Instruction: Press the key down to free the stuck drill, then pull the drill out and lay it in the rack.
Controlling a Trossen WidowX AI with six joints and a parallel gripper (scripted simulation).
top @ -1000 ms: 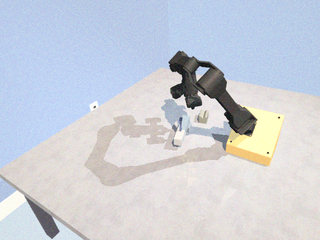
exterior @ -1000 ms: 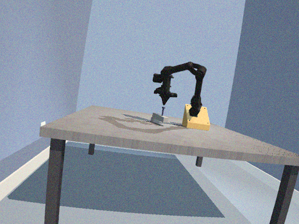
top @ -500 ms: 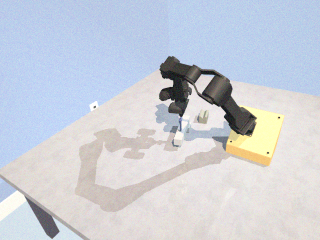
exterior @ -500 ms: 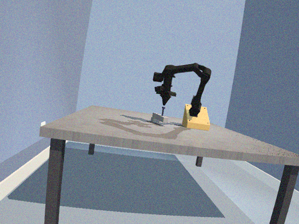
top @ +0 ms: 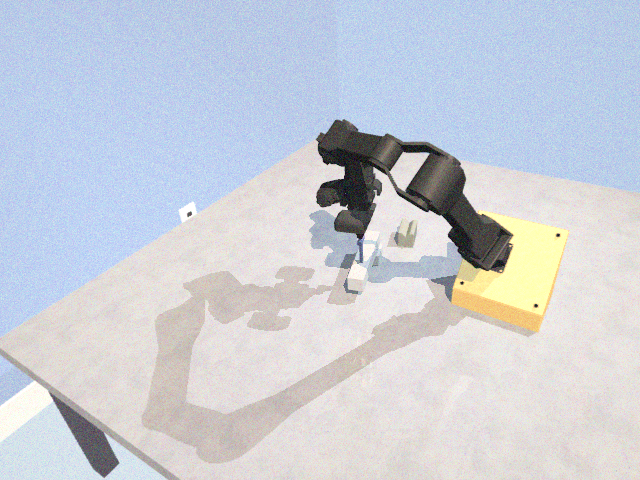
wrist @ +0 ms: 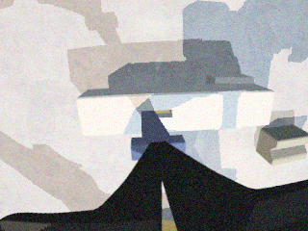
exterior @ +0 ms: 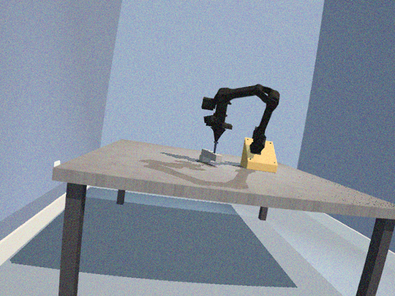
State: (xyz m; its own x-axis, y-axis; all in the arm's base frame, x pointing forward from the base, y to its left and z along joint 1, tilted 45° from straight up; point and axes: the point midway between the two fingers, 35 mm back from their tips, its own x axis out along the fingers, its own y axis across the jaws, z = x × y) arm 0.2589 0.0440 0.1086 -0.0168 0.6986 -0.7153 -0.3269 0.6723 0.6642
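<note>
Wrist view: claw cut off by lower edge; grooved block clipped at right edge. Exterior view: grooved block not discernible. Top view: desk cropped.

The black arm rises from its mounting at a lean, bends over at the elbow and reaches outward high above the bench. Its outer link runs nearly level before the wrist turns down, so the end effector points steeply toward the bench. The two dark fingers are closed, their tips meeting in a narrow point with nothing gripped between them; in the wrist view, a slim gap shows farther back between the fingers.
</note>
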